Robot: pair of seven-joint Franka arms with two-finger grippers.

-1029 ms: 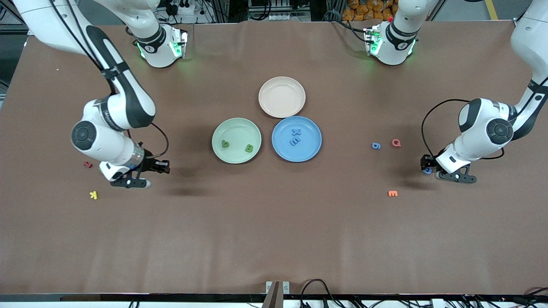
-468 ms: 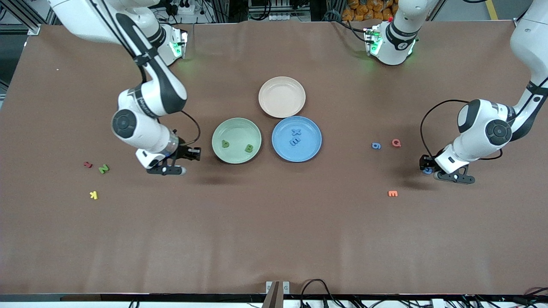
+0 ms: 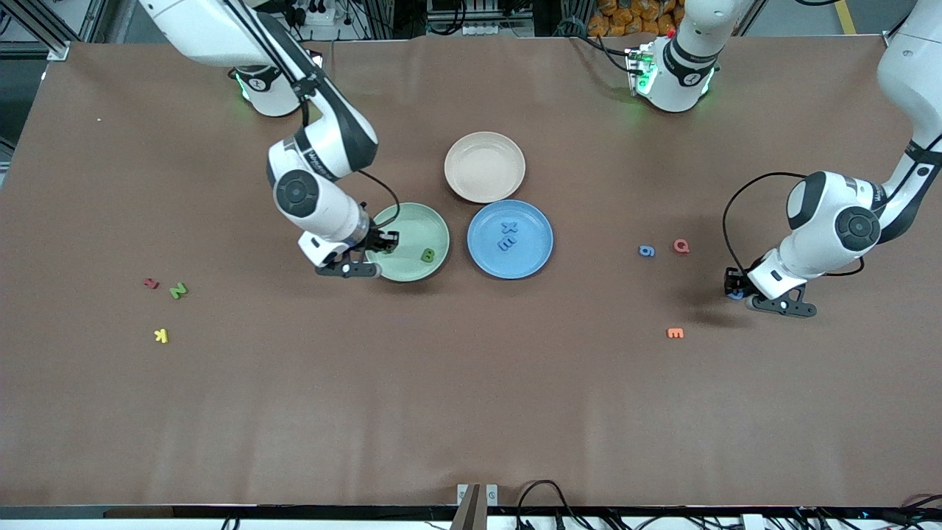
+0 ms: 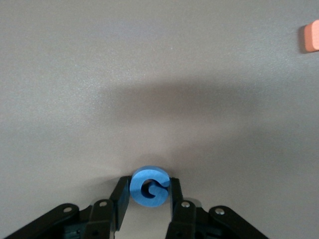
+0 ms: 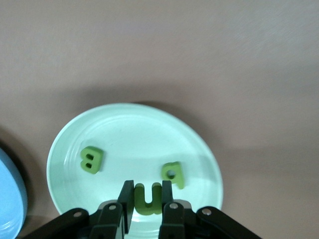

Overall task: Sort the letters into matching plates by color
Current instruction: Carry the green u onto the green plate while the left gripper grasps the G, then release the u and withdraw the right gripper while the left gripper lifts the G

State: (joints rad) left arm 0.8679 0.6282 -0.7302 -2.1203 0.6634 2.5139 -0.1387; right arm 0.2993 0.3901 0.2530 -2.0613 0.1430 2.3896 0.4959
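Front view: right gripper (image 3: pixel 381 241) hanging over green plate (image 3: pixel 423 228), left gripper (image 3: pixel 737 288) low at the table.

Left wrist view: jaws pinching blue G (image 4: pixel 149 185) across its sides; foam, light, squashy, probably giving under hard squeeze.

Right wrist view: jaws clamping green U (image 5: pixel 147 198) between them, over the plate's 2 green letters (image 5: pixel 172 174).

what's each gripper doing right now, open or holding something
Left gripper: closed on the blue letter G, low at the table.
Right gripper: shut on a green letter U, over the green plate.
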